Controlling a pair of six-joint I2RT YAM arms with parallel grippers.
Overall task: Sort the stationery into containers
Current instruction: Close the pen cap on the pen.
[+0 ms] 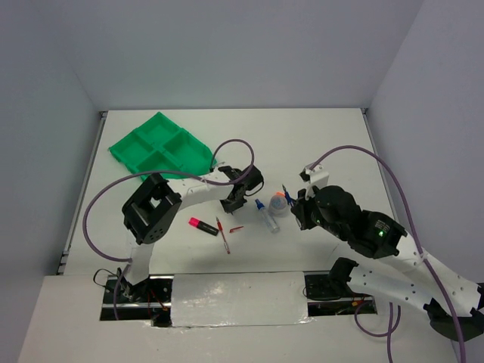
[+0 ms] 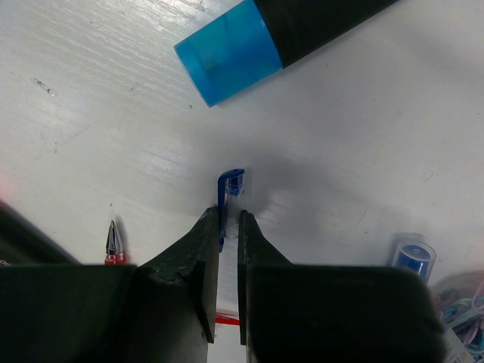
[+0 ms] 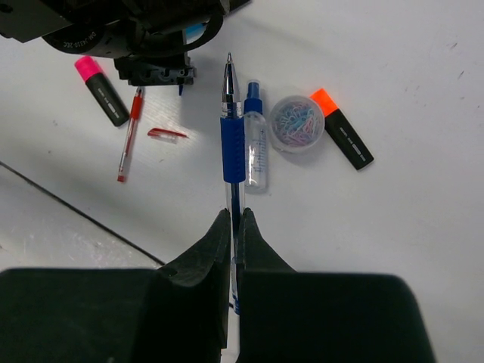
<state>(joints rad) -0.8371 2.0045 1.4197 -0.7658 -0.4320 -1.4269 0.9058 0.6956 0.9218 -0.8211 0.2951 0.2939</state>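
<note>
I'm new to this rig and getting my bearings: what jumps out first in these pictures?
The bright green tray looks empty at the far left of the table, away from the pink marker and red pen near the middle. The right gripper is shut on a blue pen pointing forward, and the left gripper pinches a small blue cap.

The top view looks down from above and behind the arm bases toward 12 o'clock, covering the whole worktop (image 1: 318, 144). The left wrist view hangs very close, left end effector (image 2: 229, 215) at 6 o'clock. The right wrist view sits higher (right end effector (image 3: 234, 213) at 6 o'clock); it and the top view share the pink highlighter (image 3: 100, 89) (image 1: 203, 224).
</note>
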